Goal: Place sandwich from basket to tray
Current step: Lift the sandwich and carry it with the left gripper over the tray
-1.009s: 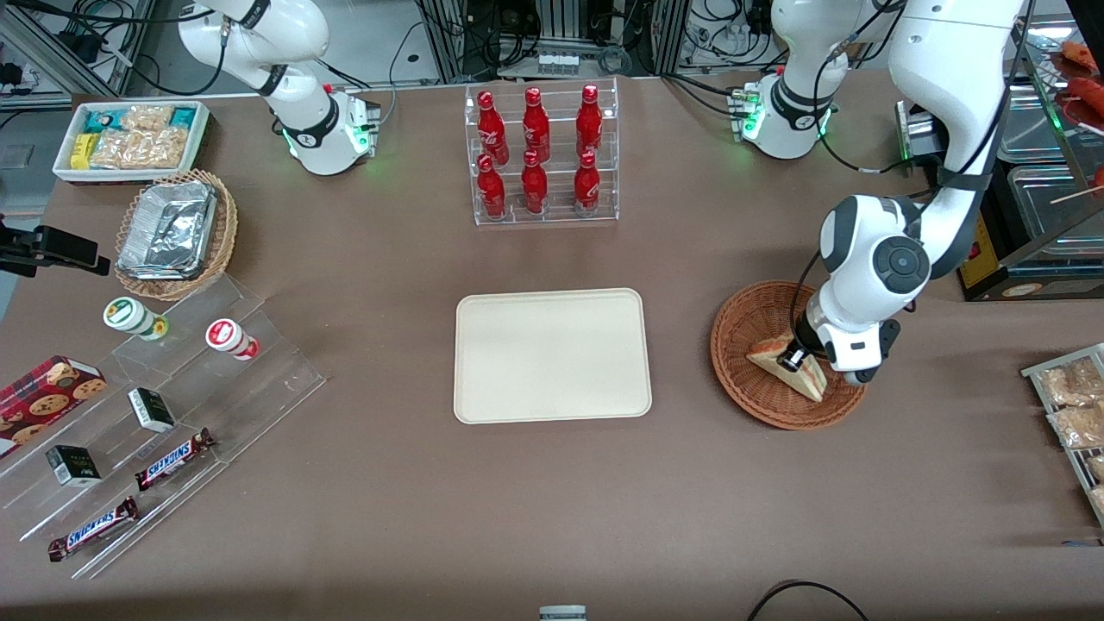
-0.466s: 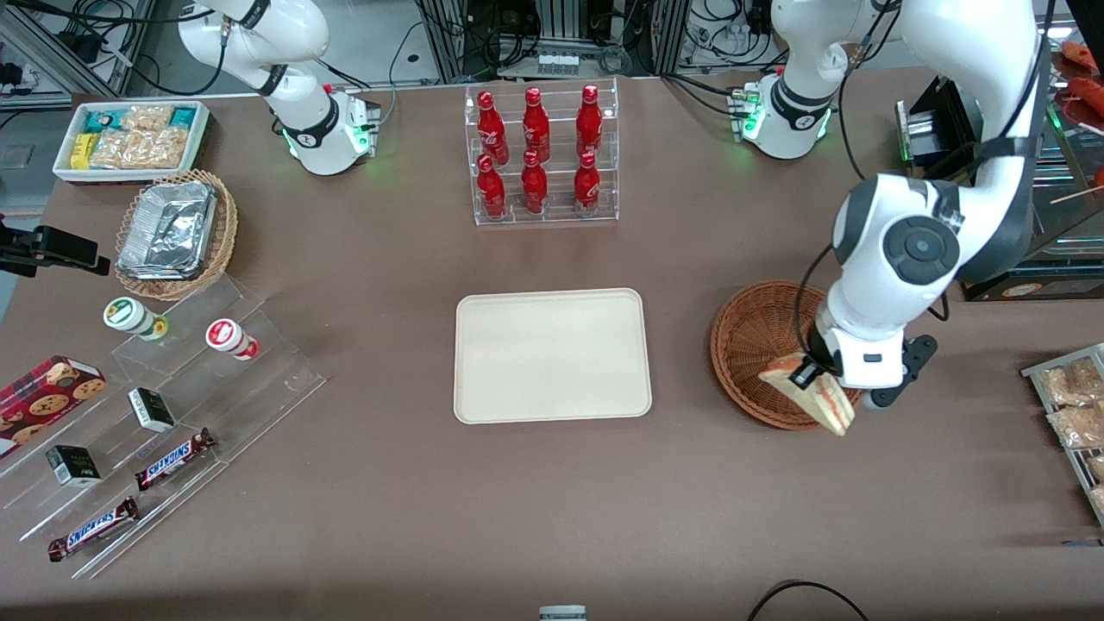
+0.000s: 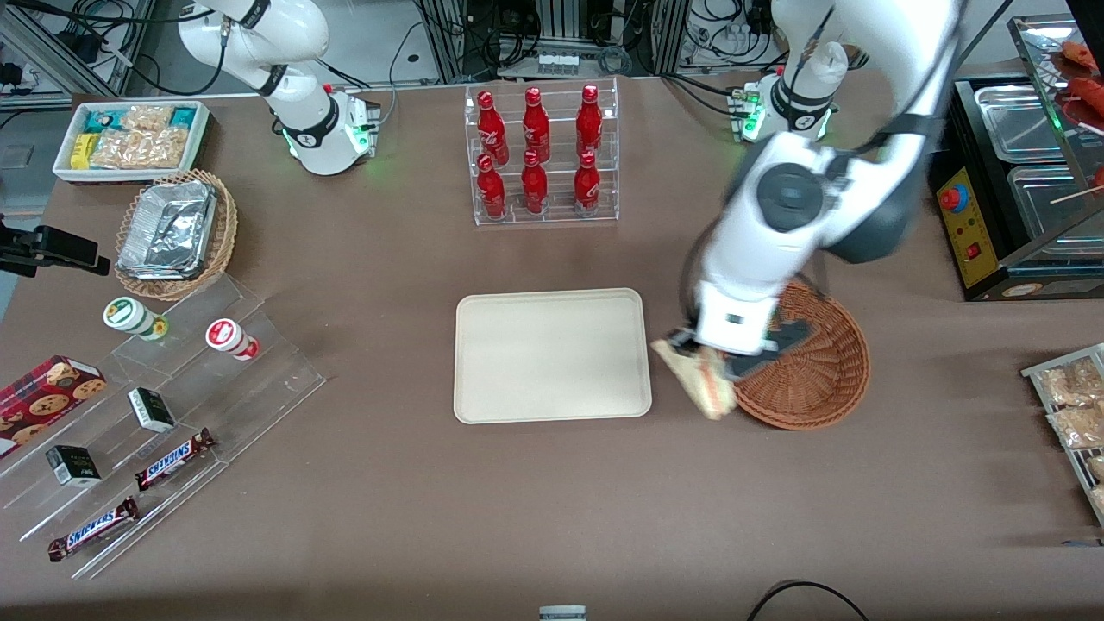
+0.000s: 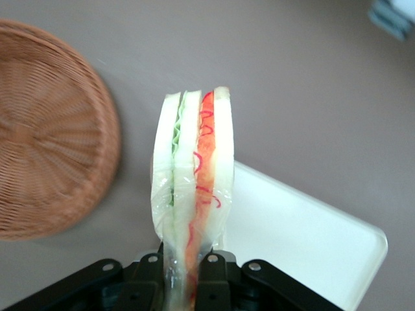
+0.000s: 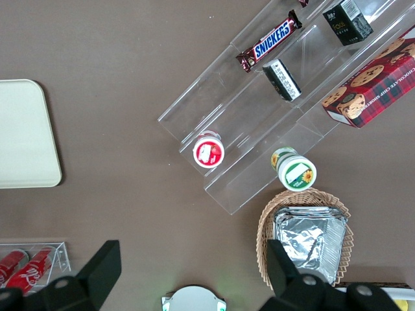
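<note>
Brown surface all the way across, and going left to right in the front view we start at the parked arm's end: one white bin of snack packets, one lighter wicker basket of foil containers, and a clear stepped display carrying two round tubs, two small dark boxes, two Snickers bars and one box of cookies. Mid-surface stands one clear rack of red bottles, six of them, three over three, and nearer the front camera lies the one cream tray, bare. Now the action: the tool hangs just off the tray's edge, between the tray and the round reddish-brown basket, and it is pinching the one sandwich at its upper edge. The wrist view shows the wedge standing on edge in its wrapper, green layer one side, red-orange the other, with the fingers clamped on it and a corner of the tray just underneath. The basket looks empty now. By my read the carry is close to done; the smart play is to come well inside the rim, lower until the wedge meets the tray, then let go, since released standing on edge it may tip over.
</note>
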Controlling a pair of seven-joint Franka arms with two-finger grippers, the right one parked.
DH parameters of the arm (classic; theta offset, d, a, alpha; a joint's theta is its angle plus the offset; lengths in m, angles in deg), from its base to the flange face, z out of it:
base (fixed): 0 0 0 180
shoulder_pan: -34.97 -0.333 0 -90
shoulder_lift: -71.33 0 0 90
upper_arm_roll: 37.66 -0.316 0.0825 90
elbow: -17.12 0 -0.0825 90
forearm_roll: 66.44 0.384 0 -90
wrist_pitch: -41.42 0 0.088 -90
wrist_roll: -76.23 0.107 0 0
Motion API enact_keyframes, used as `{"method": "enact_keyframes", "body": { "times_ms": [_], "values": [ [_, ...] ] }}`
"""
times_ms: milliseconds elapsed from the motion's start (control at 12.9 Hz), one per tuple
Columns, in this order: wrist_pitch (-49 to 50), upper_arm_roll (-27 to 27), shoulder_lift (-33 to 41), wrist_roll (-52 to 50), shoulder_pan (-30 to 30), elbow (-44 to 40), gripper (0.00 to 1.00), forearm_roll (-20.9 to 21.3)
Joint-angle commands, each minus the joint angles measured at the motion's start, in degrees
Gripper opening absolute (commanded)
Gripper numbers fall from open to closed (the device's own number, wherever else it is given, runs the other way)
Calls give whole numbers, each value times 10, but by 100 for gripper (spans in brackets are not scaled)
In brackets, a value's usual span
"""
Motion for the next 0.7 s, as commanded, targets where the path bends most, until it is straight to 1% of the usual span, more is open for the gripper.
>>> {"method": "enact_keyframes", "body": {
  "times_ms": [0, 155, 310, 621],
  "values": [
    [10, -6, -80, 11, 69, -87, 0, -5],
    [9, -4, -124, 26, 97, -111, 0, -2],
    [-3, -5, -145, 66, 122, -113, 0, -2],
    [-33, -5, -186, 71, 158, -114, 0, 0]
  ]
}}
